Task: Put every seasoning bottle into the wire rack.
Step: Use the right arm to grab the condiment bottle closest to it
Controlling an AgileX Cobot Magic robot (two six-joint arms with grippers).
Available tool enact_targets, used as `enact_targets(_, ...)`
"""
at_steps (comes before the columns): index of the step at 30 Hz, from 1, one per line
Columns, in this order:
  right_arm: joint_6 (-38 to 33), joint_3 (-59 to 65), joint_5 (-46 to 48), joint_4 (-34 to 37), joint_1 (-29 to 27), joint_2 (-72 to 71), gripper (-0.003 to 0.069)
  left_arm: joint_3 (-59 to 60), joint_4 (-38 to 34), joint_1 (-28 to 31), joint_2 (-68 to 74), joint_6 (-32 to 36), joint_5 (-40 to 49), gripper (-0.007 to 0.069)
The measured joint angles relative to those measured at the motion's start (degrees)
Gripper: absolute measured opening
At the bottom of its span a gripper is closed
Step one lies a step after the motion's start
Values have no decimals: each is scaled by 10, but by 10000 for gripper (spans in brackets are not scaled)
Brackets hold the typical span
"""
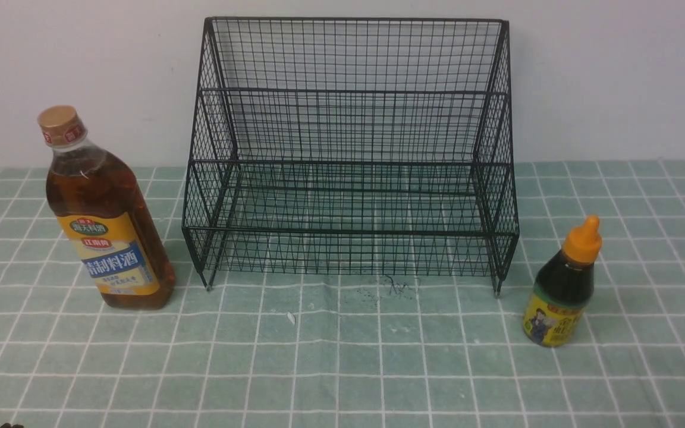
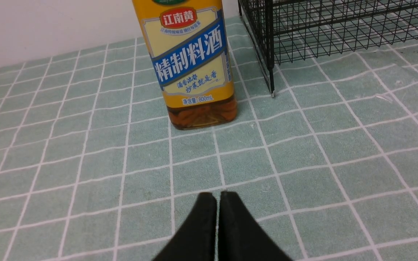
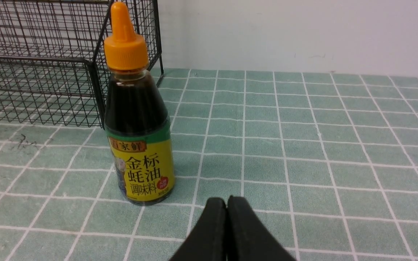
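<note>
Left wrist view: left gripper (image 2: 218,195) pinched together, empty. Part jaws wide before approaching cooking-wine bottle (image 2: 191,65); grasp mid-label, keep upright.

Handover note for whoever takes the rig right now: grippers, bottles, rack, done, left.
Left gripper: fingers shut, empty, facing the tall amber bottle and apart from it.
Right gripper: fingers shut, empty, just short of the small dark bottle, not touching it.
Things: both bottles stand upright on the checked cloth, the tall one left of the wire rack, the small one right of it near the front right leg. Neither tier of the rack holds a bottle.
Done: nothing placed.
Left: open the fingers, grasp each bottle and set it into the rack.
</note>
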Motion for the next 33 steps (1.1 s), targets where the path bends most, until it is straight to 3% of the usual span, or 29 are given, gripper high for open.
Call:
enact_targets(7, 13, 4, -29, 5, 0, 0, -15, 0, 0, 0, 0, 0, 0, -6)
enact_targets(10, 59, 6, -95, 83, 0, 0, -15, 0, 0, 0, 0, 0, 0, -6)
enact_targets(12, 109, 6, -163, 177, 0, 0, -15, 0, 0, 0, 0, 0, 0, -6)
enact_targets(18, 156, 6, -217, 327, 0, 0, -15, 0, 0, 0, 0, 0, 0, -6)
enact_targets(27, 155, -3, -301, 351, 0, 0, -15, 0, 0, 0, 0, 0, 0, -6)
enact_targets(30, 122, -65, -239, 296, 7, 3, -15, 0, 0, 0, 0, 0, 0, -6)
enact_targets(33, 77, -235, -41, 184, 12, 90, -15, 0, 0, 0, 0, 0, 0, -6)
